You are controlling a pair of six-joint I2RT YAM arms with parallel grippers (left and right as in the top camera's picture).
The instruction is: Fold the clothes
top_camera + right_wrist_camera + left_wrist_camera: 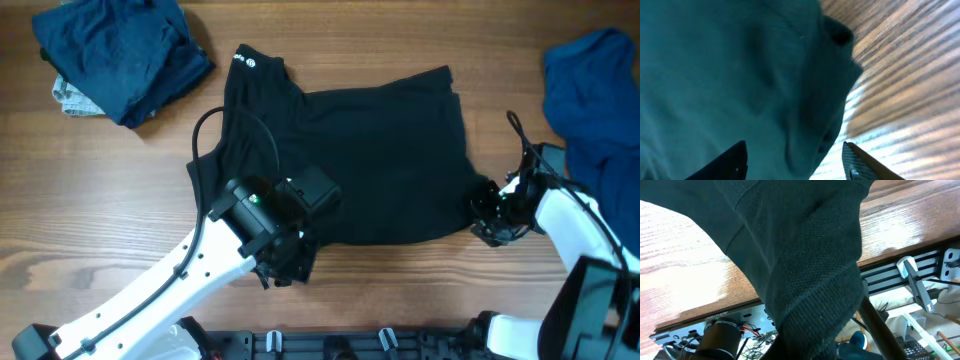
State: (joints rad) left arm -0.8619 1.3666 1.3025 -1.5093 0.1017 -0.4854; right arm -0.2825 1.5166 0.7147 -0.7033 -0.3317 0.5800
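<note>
The black shirt (pixel 380 160) lies spread on the middle of the table, its tiny white label (pixel 247 62) at the far left corner. My left gripper (pixel 288 258) is at the shirt's near left edge. In the left wrist view the black fabric (pixel 805 255) is drawn up off the wood and runs into the jaws (pixel 865 350), which look shut on it. My right gripper (pixel 490 218) is at the shirt's near right corner. In the right wrist view its fingers (pixel 795 160) stand apart with the shirt's edge (pixel 715 75) between them.
A dark navy garment (pixel 120 55) lies bunched at the far left. A royal blue garment (pixel 595 90) lies at the far right, beside the right arm. The table's front edge with a black rail (pixel 350 340) is just on the near side of the left gripper.
</note>
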